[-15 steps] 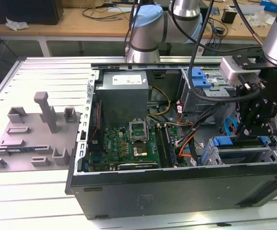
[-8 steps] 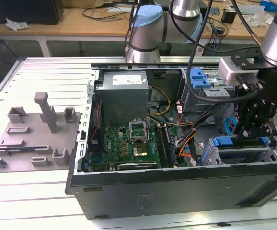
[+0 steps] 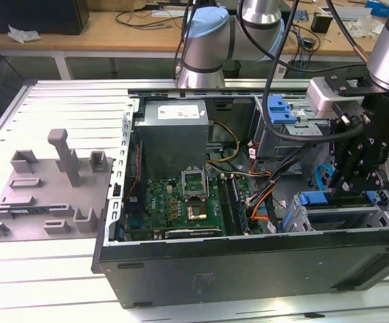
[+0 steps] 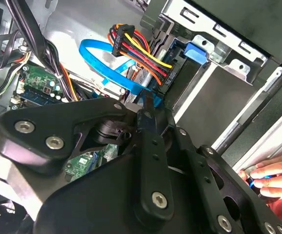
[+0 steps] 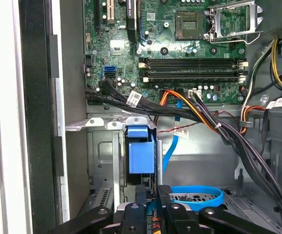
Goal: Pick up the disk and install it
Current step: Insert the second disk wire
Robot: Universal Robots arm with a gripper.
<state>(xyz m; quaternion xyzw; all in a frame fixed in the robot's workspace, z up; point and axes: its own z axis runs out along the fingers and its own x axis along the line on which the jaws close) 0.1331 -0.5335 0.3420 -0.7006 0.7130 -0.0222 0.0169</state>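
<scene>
Blue plastic is showing at the end of the disk (image 5: 141, 156), the flat silver hard drive with a blue frame. It is sitting in a slot of the grey metal drive cage (image 5: 102, 151), with most of its silver body hidden from view. In the exterior view the disk (image 3: 313, 198) is lying in the cage (image 3: 356, 215) at the corner of the open black computer case (image 3: 248, 262), towards the exterior view's right. The black robot gripper (image 5: 151, 192) is hanging just beside the disk's blue end; it is partly open. In the second wrist view the gripper (image 4: 148, 105) is reaching in next to a flat light-blue ribbon cable (image 4: 107, 63) and a bundle of red, yellow and black wires with a black connector (image 4: 131, 46). The green motherboard (image 5: 180, 48) is lying on the case floor beyond the cage, and the grey boxy power supply (image 3: 174, 131) is standing next to it. A person's hand (image 4: 272, 178) is resting at the case's edge. Well apart, towards the exterior view's left, a grey plastic fixture with upright posts (image 3: 46, 188) is sitting on the slatted metal table (image 3: 60, 108).
</scene>
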